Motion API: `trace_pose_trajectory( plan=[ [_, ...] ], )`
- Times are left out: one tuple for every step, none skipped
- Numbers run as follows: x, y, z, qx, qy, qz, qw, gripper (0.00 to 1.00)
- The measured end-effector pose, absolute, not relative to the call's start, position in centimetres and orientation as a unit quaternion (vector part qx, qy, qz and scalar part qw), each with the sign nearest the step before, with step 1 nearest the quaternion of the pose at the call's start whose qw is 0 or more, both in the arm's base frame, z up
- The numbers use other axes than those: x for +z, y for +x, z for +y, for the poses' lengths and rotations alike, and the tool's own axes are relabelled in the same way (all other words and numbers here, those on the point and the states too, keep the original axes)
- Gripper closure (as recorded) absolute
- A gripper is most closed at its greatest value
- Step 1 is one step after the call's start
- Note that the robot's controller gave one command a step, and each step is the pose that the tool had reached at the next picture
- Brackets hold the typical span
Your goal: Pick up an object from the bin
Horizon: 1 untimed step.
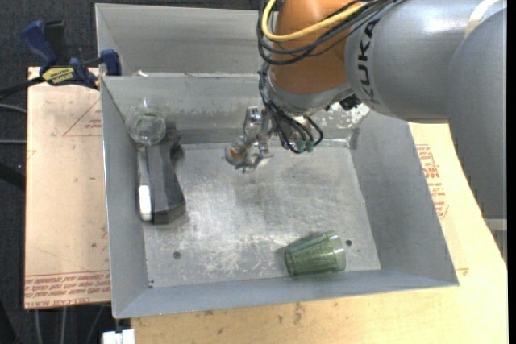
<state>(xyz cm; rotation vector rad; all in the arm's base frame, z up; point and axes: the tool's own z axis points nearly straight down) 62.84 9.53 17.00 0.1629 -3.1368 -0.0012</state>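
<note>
Hanging low over bare floor by the middle of the bin's (266, 205) back wall, the tool (248, 149) gives no telling whether it is spread or pressed together. A clear glass (147, 127) and dark stapler-like block (161, 185) lie left; a green cup (314, 254) lies on its side at front right.

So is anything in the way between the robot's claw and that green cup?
Nothing visible is. The gripper hangs by the bin's back wall, the green cup lies on its side near the front, and only bare bin floor lies between. The dark block and the clear glass sit off at the left.
</note>
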Motion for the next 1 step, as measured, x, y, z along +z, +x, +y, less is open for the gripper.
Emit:
trace_pose_trajectory(
  plan=[
    [20.26,62.60,9.34,-0.001,0.057,-0.998,-0.001,1.00]
  ],
)
